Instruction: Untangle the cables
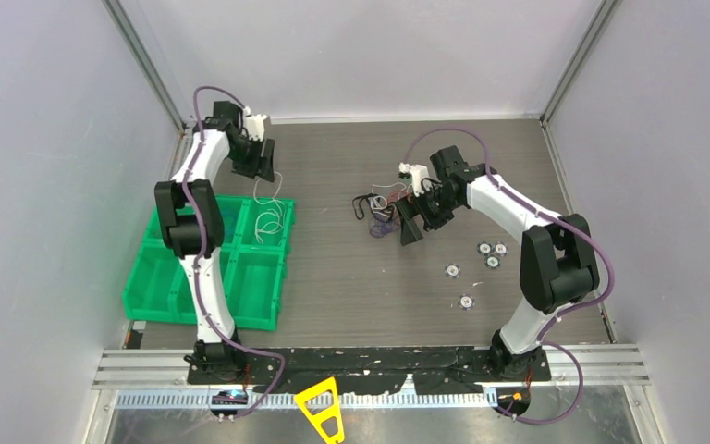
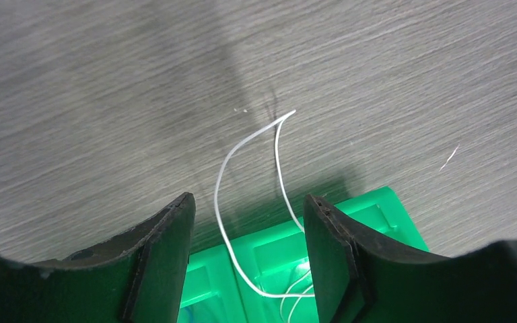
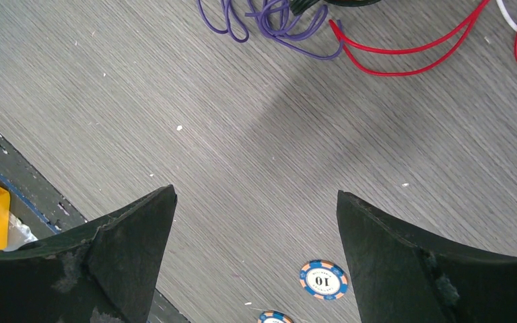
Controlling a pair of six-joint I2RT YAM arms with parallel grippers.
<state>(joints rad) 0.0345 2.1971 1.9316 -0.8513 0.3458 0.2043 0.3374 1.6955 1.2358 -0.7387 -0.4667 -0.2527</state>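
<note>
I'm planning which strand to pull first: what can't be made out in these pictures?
1. Top view: the cable bundle is too small to tell how its strands cross.
2. Left wrist view: the white cable runs behind a finger and off the bottom edge; the rest is unseen.
3. Right wrist view: the purple cable and red cable are cut off by the top edge.

You get bright, even light from above in the overhead view, with only soft shadows on the table (image 1: 351, 277). At your left wrist the table's grain smears into blur, though the white cable (image 2: 219, 182) stays crisp. At your right wrist the grain is sharp under one broad, diffuse shadow.
</note>
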